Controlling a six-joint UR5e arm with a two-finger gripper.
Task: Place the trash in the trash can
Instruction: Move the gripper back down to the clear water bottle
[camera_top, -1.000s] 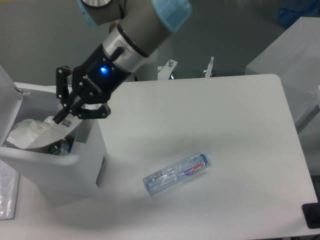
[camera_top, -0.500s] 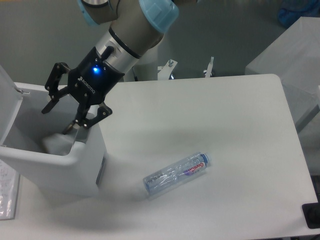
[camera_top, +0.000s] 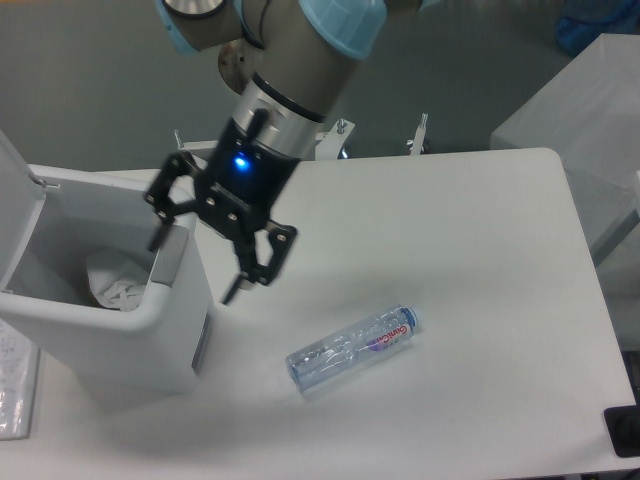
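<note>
Grey flooring and pale grey furniture surround a smooth white table with rounded corners (camera_top: 470, 250), seen from above by the fixed camera. At the table's left end stands the large boxy white plastic trash can (camera_top: 120, 345), its walls thick and glossy, its hinged white lid (camera_top: 15, 195) raised at the far left, and a flat grey latch panel (camera_top: 171, 256) set on the right rim. Inside the bin, low against the right wall, lies the crumpled white wad of paper or plastic (camera_top: 115, 285), its surface creased and folded; no green part can be made out at this size. On the bare tabletop, well apart from the bin, lies the crushed clear plastic water bottle with a red-and-blue label (camera_top: 352, 347), resting on its side at a slant, its cap end toward the upper right, its ribbed transparent body dented. The arm, a grey cylindrical link with light blue joint caps (camera_top: 300, 60), descends from the top edge. Its black two-finger gripper (camera_top: 197, 266), with a lit blue indicator on the body, hangs above the bin's right rim. The jointed black fingers (camera_top: 258, 262) are spread wide apart and hold nothing; one lies over the latch panel, the other over the table beside the bin.
</note>
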